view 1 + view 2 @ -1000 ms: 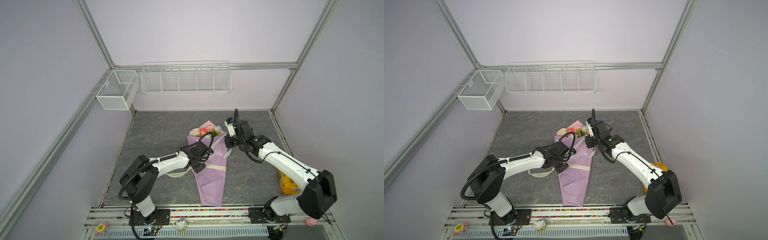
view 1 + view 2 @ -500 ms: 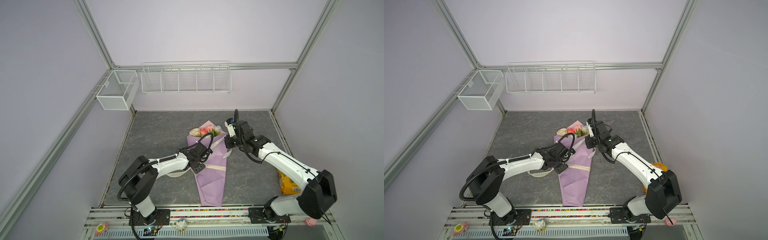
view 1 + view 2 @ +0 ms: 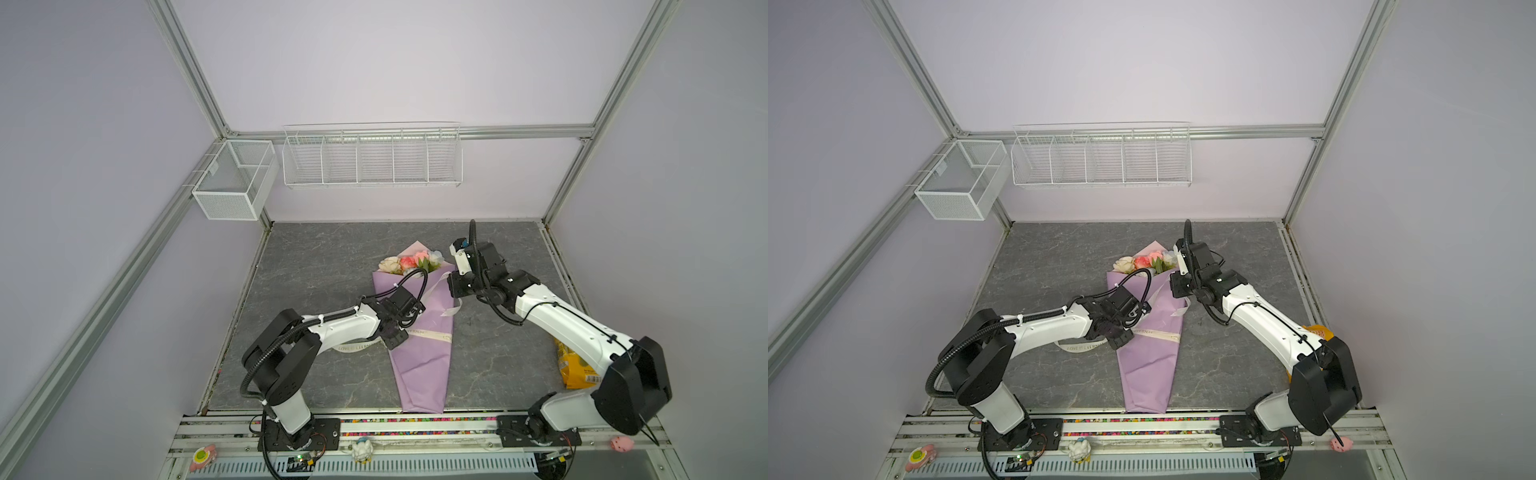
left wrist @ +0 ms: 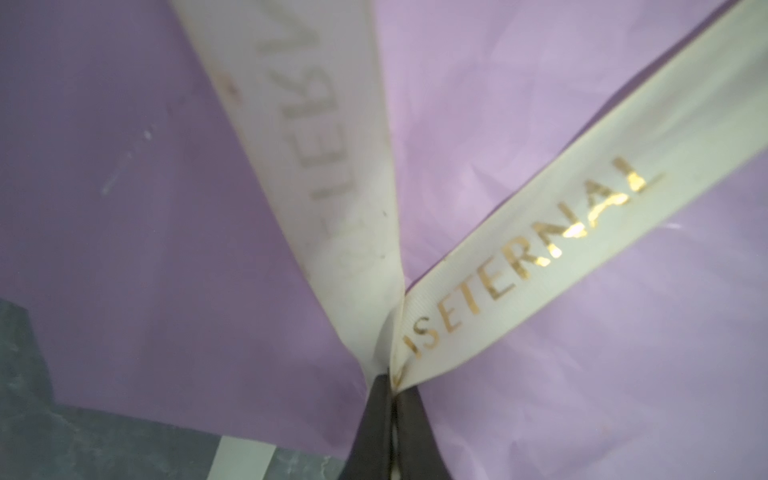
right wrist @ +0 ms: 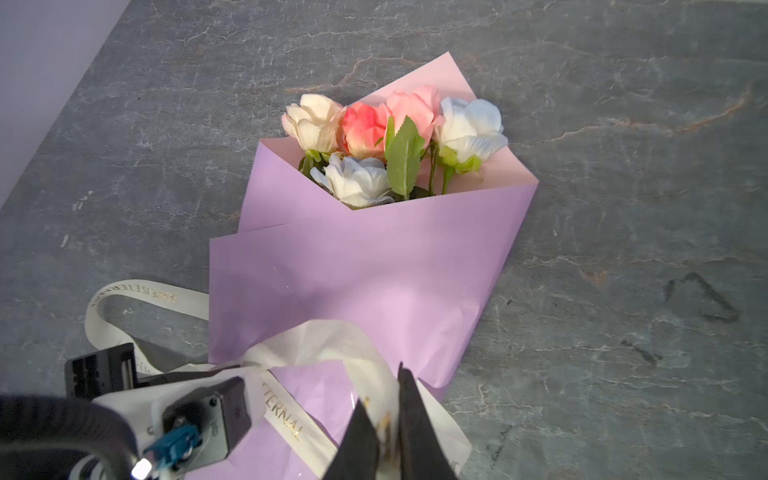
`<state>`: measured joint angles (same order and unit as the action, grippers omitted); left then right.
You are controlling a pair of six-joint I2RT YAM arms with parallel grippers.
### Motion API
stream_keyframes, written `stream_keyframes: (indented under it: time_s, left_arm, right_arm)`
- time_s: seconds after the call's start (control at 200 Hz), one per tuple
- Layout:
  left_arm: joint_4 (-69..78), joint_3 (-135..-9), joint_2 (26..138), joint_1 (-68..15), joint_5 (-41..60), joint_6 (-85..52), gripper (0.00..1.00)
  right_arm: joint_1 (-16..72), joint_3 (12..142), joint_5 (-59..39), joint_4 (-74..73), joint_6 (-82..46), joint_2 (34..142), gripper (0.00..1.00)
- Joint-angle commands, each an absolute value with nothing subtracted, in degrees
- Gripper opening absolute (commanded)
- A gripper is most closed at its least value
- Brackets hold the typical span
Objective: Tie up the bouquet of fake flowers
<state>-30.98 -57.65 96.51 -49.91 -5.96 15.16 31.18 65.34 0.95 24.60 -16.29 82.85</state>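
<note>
The bouquet of fake flowers [image 3: 428,361] is laid centrally, blooms toward twelve o'clock, its ribbon [image 4: 540,232] pinched by the left gripper [image 4: 392,388] at nine and the right gripper [image 5: 384,415] at two — the crossing could be slackened by uneven pulling.

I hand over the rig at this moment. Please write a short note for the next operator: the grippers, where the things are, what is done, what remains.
Bouquet of fake flowers: flat on the table, blooms toward the back wall.
Left gripper: shut on the ribbon, two strands pinched together near the bouquet's left edge.
Right gripper: shut on another part of the ribbon, by the bouquet's right edge.
Done: ribbon laid across the paper.
To do: no finished knot visible; tie and tighten.
</note>
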Motion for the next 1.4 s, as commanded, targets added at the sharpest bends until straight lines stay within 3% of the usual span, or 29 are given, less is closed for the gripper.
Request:
stream_keyframes:
  time_s: [0.0, 0.575, 0.84, 1.005, 1.335, 1.37, 1.395]
  left_arm:
    - [-30.56, -57.63, 92.70, -50.12, -5.45, 14.59, 0.00]
    - [-24.04, -50.74, 81.49, -50.18, -3.14, 9.58, 0.00]
    - [-22.14, -49.60, 79.04, -50.18, -2.77, 8.79, 0.00]
    - [-21.64, -49.40, 78.30, -50.14, -2.30, 8.39, 0.00]
    - [-21.33, -48.65, 76.85, -50.14, -2.42, 7.26, 0.00]
    - [-21.02, -48.48, 76.59, -50.19, -2.19, 7.20, 0.00]
    - [-20.73, -48.31, 76.55, -50.16, -2.01, 7.15, 0.00]
  right_arm:
    - [30.33, 65.04, -5.73, 24.13, -20.92, 84.35, 0.14]
    - [30.48, 71.47, -34.39, 11.37, -32.13, 96.38, 0.16]
    - [34.14, 77.06, -28.87, 24.31, -23.82, 104.94, 0.19]
    - [36.19, 76.36, -24.34, 31.51, -17.70, 105.77, 0.25]
    - [36.16, 71.29, -26.32, 36.92, -11.04, 96.27, 0.45]
    - [36.13, 70.79, -27.11, 37.56, -10.48, 95.61, 0.48]
    - [36.13, 70.67, -27.09, 38.32, -10.01, 95.39, 0.57]
